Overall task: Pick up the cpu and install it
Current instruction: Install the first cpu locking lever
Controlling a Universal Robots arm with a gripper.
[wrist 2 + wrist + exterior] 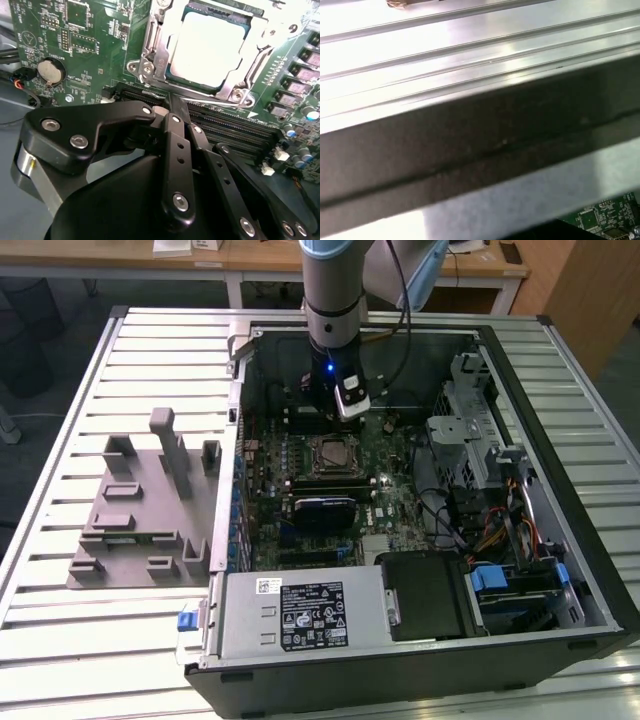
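The cpu point(207, 47), a flat silver square with a thin pale rim, lies inside the metal socket frame point(150, 60) on the green motherboard point(75, 30). In the exterior view the cpu point(333, 454) sits mid-board inside the open computer case point(560, 490). My gripper point(170, 102) hangs just above the board beside the socket, apart from the cpu. Its black fingers point(176, 150) are drawn together, shut with nothing between them. The arm point(330, 330) comes down from the far side of the case.
A grey plastic slotted tray point(140, 510) lies on the slatted table point(60, 640) at the exterior view's left. Memory slots point(235, 125) run beside the socket. A drive cage point(470, 410), cables and a power supply point(300, 615) crowd the case. The case wall point(470, 150) is close by.
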